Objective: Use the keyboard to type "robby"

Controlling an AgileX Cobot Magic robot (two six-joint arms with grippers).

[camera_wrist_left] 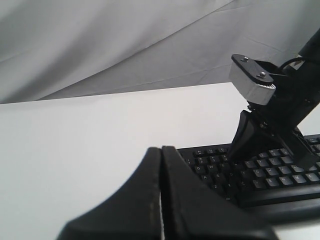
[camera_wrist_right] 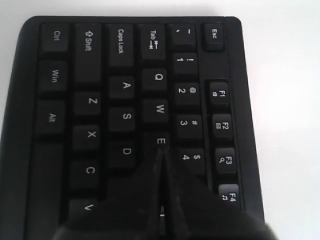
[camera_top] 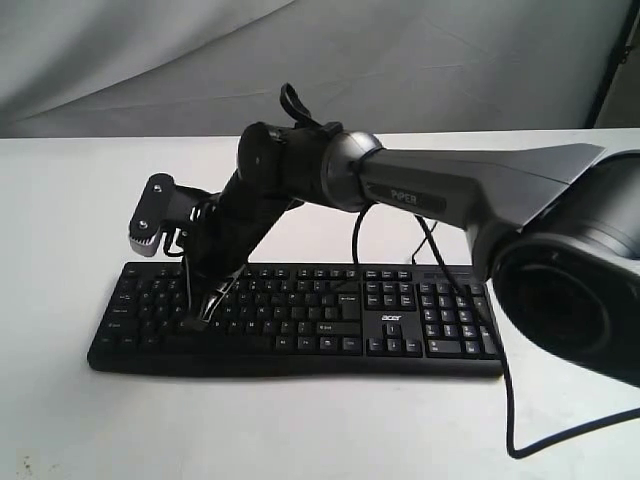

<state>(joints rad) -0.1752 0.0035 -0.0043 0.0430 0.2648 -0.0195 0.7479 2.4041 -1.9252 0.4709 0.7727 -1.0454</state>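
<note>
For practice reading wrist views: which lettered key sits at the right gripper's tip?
The E key, next after W: the shut right gripper points at it; other letters lie farther off.

In the exterior view the right arm covers the keyboard's upper left rows, and the legends are too small to read, so the key under the right gripper cannot be told there. The arm's base and the cable run off the right edge. In the right wrist view blurred fingers hide the keys past E. In the left wrist view the left gripper is blurred and cut by the bottom edge, the keyboard by the right.
</note>
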